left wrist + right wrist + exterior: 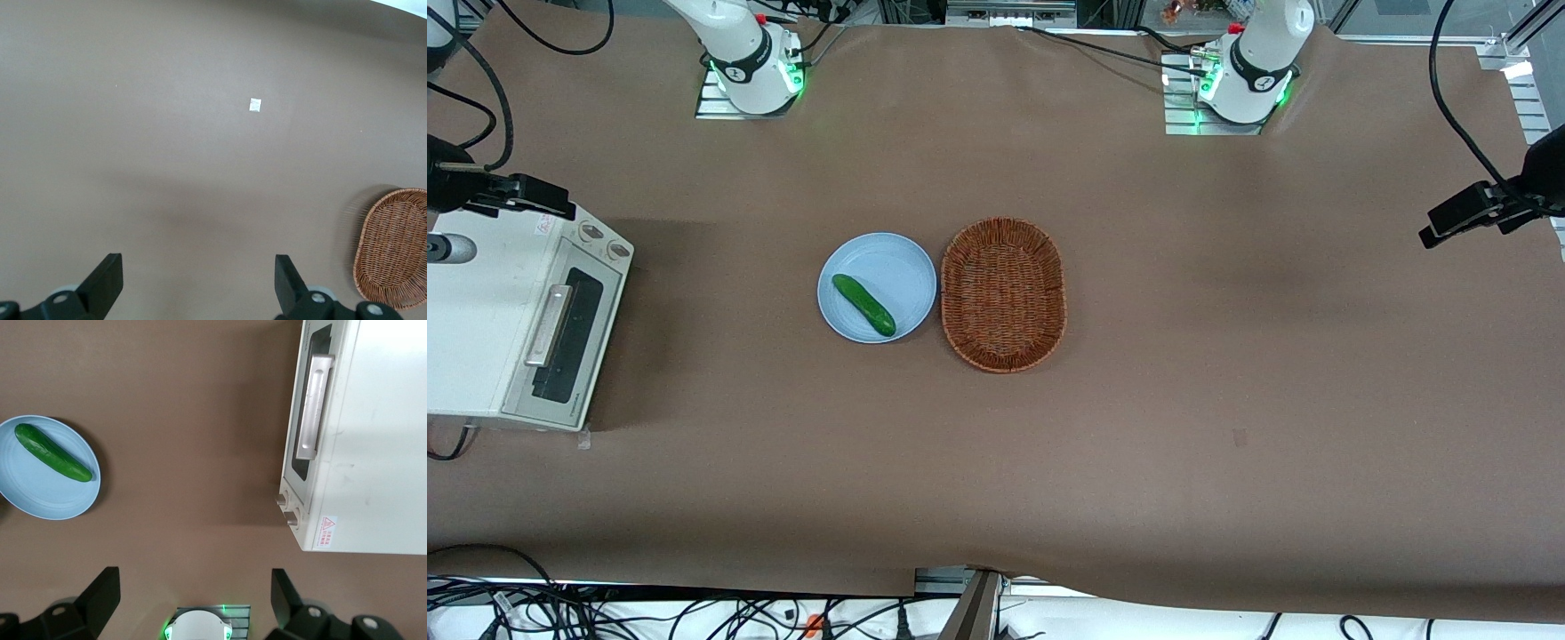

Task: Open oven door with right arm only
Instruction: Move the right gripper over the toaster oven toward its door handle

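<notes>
The cream-white toaster oven (480,311) stands at the working arm's end of the table. Its oven door (569,336), with dark glass and a silver bar handle (550,324), is shut and faces the plate. The door (301,463) and handle (313,407) also show in the right wrist view, with two knobs (287,507) beside them. My right gripper (538,197) hangs high above the bare table beside the oven, toward the edge farther from the front camera. In the right wrist view my gripper (193,579) is open and empty, its black fingertips (105,581) wide apart, well clear of the door.
A light blue plate (889,262) with a green cucumber (863,304) sits mid-table, between the oven and a brown wicker basket (1003,293). The plate (33,500) and cucumber (53,452) show in the right wrist view. The arm's base (751,62) stands farthest from the front camera.
</notes>
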Robot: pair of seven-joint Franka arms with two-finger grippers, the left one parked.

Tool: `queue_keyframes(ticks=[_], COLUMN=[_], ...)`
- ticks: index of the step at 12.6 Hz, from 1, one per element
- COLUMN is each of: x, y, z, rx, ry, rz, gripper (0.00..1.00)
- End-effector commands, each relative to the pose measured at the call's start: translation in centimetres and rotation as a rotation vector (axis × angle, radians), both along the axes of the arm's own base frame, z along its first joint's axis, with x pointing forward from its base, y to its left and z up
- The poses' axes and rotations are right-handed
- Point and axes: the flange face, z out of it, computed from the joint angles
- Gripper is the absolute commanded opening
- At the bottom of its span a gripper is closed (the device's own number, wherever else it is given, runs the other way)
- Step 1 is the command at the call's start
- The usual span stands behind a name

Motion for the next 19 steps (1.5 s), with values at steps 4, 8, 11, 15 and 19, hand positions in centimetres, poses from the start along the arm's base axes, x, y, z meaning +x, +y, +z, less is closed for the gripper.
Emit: queue_keyframes(ticks=[4,8,11,15,19], x=[0.4,1.1,1.7,2.5,3.5], y=[0.1,0.3,0.9,1.0,4.4], z=[-1.8,-3.8,-5.6,-7.7,-11.2], rx=[-0.008,-0.008,-0.011,-0.014,-0.135], ry=[0.049,0.084,0.109,0.133,0.178], rz=[0.019,0.023,0.03,0.033,0.131], gripper=[1.0,1.0,0.99,0.76,0.21])
